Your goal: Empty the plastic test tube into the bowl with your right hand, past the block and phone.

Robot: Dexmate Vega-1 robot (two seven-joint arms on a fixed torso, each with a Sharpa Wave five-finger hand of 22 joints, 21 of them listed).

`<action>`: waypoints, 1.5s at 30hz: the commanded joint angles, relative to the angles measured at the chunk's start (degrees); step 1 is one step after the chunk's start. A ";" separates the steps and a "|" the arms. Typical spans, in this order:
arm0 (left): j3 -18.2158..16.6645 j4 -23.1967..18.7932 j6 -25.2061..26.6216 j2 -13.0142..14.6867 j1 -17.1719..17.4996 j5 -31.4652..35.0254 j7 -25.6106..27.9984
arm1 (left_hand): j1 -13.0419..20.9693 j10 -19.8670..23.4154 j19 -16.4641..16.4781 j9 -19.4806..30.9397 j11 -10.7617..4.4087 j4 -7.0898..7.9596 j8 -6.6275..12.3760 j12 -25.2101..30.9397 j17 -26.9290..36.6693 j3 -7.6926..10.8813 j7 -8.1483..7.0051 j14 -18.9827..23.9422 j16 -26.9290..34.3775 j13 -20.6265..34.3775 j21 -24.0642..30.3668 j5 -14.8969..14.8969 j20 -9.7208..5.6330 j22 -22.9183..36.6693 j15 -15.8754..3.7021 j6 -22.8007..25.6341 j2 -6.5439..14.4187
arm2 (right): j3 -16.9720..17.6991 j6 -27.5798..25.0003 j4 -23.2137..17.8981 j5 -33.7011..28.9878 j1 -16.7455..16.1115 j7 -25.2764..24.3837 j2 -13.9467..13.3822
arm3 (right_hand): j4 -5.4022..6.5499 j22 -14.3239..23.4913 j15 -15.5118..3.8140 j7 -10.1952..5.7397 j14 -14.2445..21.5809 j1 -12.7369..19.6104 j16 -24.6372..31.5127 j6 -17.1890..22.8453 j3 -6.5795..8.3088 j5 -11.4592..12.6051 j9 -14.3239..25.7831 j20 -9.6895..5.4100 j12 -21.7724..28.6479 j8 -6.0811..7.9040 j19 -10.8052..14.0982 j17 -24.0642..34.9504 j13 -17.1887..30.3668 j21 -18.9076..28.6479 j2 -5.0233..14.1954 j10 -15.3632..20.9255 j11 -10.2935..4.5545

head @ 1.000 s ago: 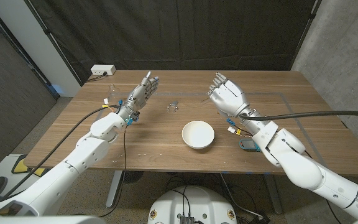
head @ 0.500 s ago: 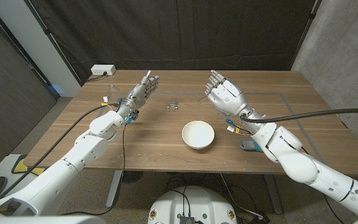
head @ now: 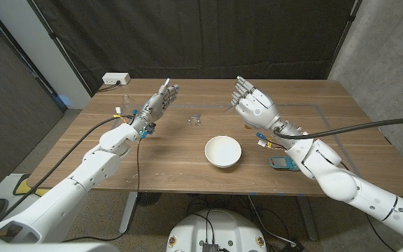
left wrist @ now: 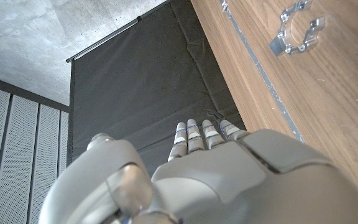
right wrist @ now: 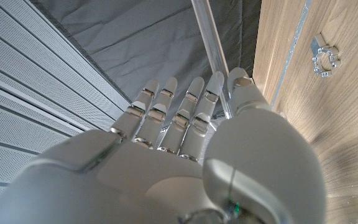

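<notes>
My right hand (head: 252,105) is raised above the table behind the white bowl (head: 222,150). It pinches a thin clear plastic test tube (head: 230,109) between thumb and fingers; in the right wrist view the test tube (right wrist: 211,43) runs out past the fingertips (right wrist: 194,87). The tube's tip points toward the table's middle. A phone (head: 280,162) lies under my right forearm, partly hidden. My left hand (head: 158,103) is held up over the left side of the table, fingers straight, holding nothing.
A small clear plastic ring holder (head: 194,120) stands between the two hands, behind the bowl; it is the ring holder (left wrist: 297,34) in the left wrist view too. A power strip (head: 116,79) and a small clear bottle (head: 126,100) sit at the back left.
My right hand has shifted slightly toward the table's middle and back with the tube. The left hand has barely moved.
</notes>
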 commanded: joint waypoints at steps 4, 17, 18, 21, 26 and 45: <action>-1.79 -4.36 0.49 2.49 2.34 0.43 1.90 | 0.04 0.37 -0.57 0.30 -0.04 0.01 -0.13 -0.18 0.22 -0.52 -0.04 -0.06 0.24 0.16 0.40 -0.20 0.19 0.33 -0.02 0.61 -0.20 | -1.27 -2.11 2.13 -0.94 1.70 -5.37 -0.10 | 4.97 -0.03 -7.36 -0.78 -0.28 -0.06 0.31 0.61 5.37 -0.45 -0.16 -2.67 0.07 7.99 -0.45 0.22 0.06 -0.07 0.15 0.29 -0.32; -1.54 -4.30 1.19 2.40 2.31 0.43 2.13 | 0.11 0.38 -0.58 0.30 -0.01 0.01 -0.13 -0.18 0.22 -0.68 0.02 -0.13 0.22 0.16 0.42 -0.24 0.21 0.33 -0.03 0.62 -0.13 | -2.17 -1.98 3.32 -0.15 3.68 -7.51 0.18 | 5.04 -0.07 -7.36 -0.95 -0.23 -0.31 0.47 0.37 5.71 -0.86 -0.58 -2.71 0.12 8.03 -0.72 0.29 0.05 0.01 0.06 0.33 -0.35; -1.49 -4.19 1.28 2.35 2.22 0.36 2.06 | 0.11 0.38 -0.63 0.30 0.07 0.01 -0.13 -0.18 0.22 -0.70 0.01 -0.13 0.22 0.16 0.40 -0.24 0.21 0.33 -0.03 0.63 -0.13 | -2.23 -2.11 3.29 -0.16 3.60 -7.24 0.22 | 5.05 -0.07 -7.37 -0.98 -0.21 -0.33 0.49 0.34 5.75 -0.90 -0.62 -2.72 0.12 8.03 -0.72 0.30 0.04 0.02 0.06 0.31 -0.35; -1.29 -3.97 1.64 2.27 1.92 0.34 1.98 | 0.13 0.38 -0.70 0.30 -0.01 0.01 -0.14 -0.18 0.22 -0.74 -0.06 -0.09 0.23 0.16 0.37 -0.25 0.16 0.33 -0.02 0.60 -0.12 | -2.46 -2.26 3.43 0.28 3.59 -7.75 0.40 | 5.06 -0.08 -7.52 -1.05 -0.15 -0.39 0.54 0.30 5.85 -1.01 -0.72 -2.69 0.08 8.05 -0.78 0.31 0.04 0.04 0.04 0.21 -0.35; -0.91 -3.35 1.82 2.08 0.93 0.60 1.52 | 0.14 0.36 -0.73 0.30 -0.04 0.01 -0.15 -0.19 0.22 -0.79 -0.02 -0.08 0.24 0.16 0.37 -0.26 0.17 0.33 -0.11 0.61 -0.10 | -3.02 -2.84 3.79 0.92 3.45 -8.18 1.26 | 5.09 -0.10 -7.64 -1.07 -0.06 -0.50 0.61 0.23 5.99 -1.18 -0.88 -2.76 0.12 8.08 -0.76 0.34 0.04 0.11 0.02 0.26 -0.43; -0.30 -0.40 2.39 0.91 -1.34 -0.12 0.31 | 0.22 0.37 -0.81 0.30 0.10 0.02 -0.19 -0.18 0.22 -1.00 -0.07 -0.15 0.22 0.16 0.37 -0.31 0.28 0.34 -0.04 0.49 0.01 | -2.49 -3.59 2.23 13.04 0.66 -8.45 4.84 | 5.11 -0.16 -7.66 -1.25 0.16 -0.87 0.76 -0.15 6.65 -1.86 -1.38 -3.42 -0.12 8.30 0.24 0.38 0.01 0.70 -0.09 -0.51 -0.03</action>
